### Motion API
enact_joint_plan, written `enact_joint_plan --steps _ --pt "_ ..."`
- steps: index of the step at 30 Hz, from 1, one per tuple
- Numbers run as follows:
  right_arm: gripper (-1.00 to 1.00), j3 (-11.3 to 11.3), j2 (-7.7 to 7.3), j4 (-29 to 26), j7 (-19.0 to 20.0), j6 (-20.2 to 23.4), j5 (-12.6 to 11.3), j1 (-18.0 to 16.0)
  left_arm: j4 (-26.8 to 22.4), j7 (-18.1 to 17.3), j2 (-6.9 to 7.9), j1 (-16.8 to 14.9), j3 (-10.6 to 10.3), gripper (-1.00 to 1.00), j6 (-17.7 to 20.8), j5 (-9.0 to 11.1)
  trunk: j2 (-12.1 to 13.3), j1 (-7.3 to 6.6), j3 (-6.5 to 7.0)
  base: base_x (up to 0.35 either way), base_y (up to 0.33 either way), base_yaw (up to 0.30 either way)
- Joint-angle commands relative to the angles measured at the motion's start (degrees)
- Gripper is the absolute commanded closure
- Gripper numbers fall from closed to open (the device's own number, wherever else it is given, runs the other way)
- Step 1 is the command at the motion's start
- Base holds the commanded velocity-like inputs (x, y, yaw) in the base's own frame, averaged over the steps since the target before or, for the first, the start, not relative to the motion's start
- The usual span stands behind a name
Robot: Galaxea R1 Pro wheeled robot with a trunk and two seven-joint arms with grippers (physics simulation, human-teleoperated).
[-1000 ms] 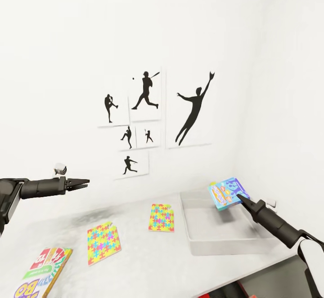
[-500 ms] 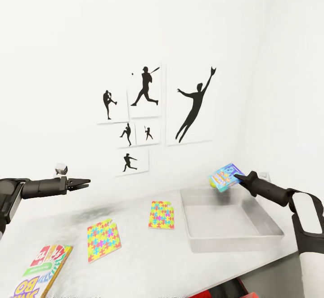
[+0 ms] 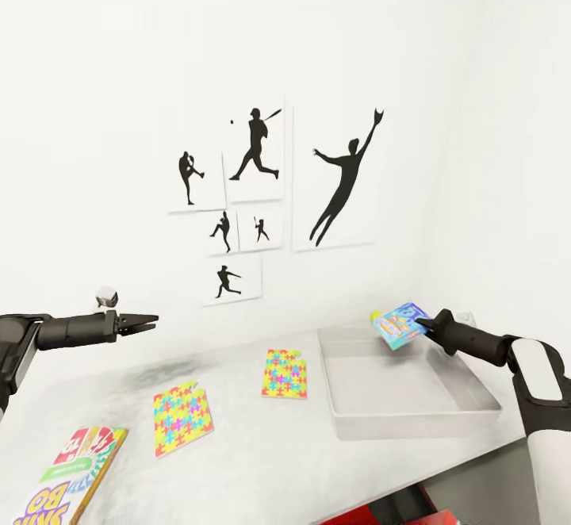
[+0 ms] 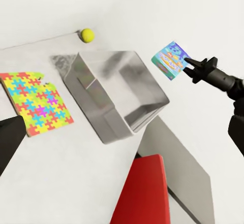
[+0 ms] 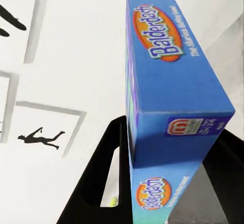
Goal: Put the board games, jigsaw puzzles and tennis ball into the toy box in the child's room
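Nearest the robot, at the table's (image 3: 262, 461) front edge, lies the "SKIP BO" board game (image 3: 67, 477), flat and untouched. Just past it sit the two jigsaw puzzles — the larger-looking one (image 3: 183, 418) toward the left, the other (image 3: 285, 373) just beside the toy box (image 3: 468, 412) — both flat on the pale top, apart from each other and from the bin.

The left gripper (image 3: 145, 320) hovers above the table's left part, its thin fingers spread wide open with nothing between them.

The toy box stands at the table's right end and looks empty inside. Over its far right corner, the right gripper (image 3: 427, 325) is clenched on the small blue board game (image 3: 401, 323), which reads "Balderdash" in the right wrist view. The game is held by one edge, tilted, clear of the rim — probably so it can be let go and land inside the bin.

Farthest back, in the left wrist view, the tennis ball (image 4: 87, 35) rests on the table near the wall, beyond the box. Framed baseball silhouettes (image 3: 258, 192) hang on the wall.
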Motion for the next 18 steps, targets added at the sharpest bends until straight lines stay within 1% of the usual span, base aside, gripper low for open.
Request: enact_joint_plan --steps 1,4,5,7,8,9,11,14,18 --pt "1.0 -0.1 -0.12 0.8 0.4 0.3 0.0 -0.1 0.0 -0.3 -0.08 0.0 0.2 -1.0 0.7 -0.3 -0.1 0.02 -0.12 0.0 0.0 0.0" --pt "1.0 -0.2 -1.0 2.2 0.4 0.3 0.0 -0.2 0.0 -0.3 -0.38 -0.3 0.1 -1.0 1.3 -0.3 -0.1 0.02 -0.4 0.0 0.0 0.0" --pt "1.0 -0.2 -1.41 2.9 0.2 0.3 0.0 -0.2 -0.2 -0.3 -0.74 -0.4 0.1 -1.0 1.8 -0.3 -0.1 0.02 -0.5 0.0 0.0 0.0" --pt "1.0 -0.2 -2.14 4.2 -0.4 0.3 0.0 -0.4 -1.2 -0.3 -2.29 -0.7 -0.1 -1.0 3.5 -0.8 -0.1 0.02 -0.69 0.0 0.0 0.0" --pt "1.0 -0.2 -2.33 4.5 -0.6 0.3 0.0 -0.6 -1.6 -0.3 -2.75 -0.7 -0.1 -1.0 3.9 -0.9 -0.1 0.02 -0.78 0.0 0.0 0.0" --pt "1.0 -0.3 -2.88 4.9 -1.5 0.3 -0.1 -1.1 -2.8 -0.3 -3.83 -1.1 -0.2 -1.0 4.7 -1.1 -0.1 0.02 -0.88 0.0 0.0 0.0" --pt "1.0 -0.3 -3.49 5.2 -2.8 0.3 -0.1 -1.4 -3.9 -0.3 -4.58 -2.0 -0.3 -1.0 5.3 -1.3 -0.1 0.02 -1.06 0.0 0.0 0.0" --pt "1.0 -0.3 -4.35 5.4 -5.4 0.3 -0.2 -2.2 -4.5 -0.3 -4.93 -3.1 -0.3 -1.0 5.6 -1.4 -0.1 0.02 -1.35 0.0 0.0 0.0" --pt "1.0 -0.3 -4.66 5.5 -9.0 0.3 -0.2 -2.8 -4.7 -0.3 -5.02 -3.6 -0.3 -1.0 5.7 -1.4 -0.1 0.02 -1.73 0.0 0.0 0.0"
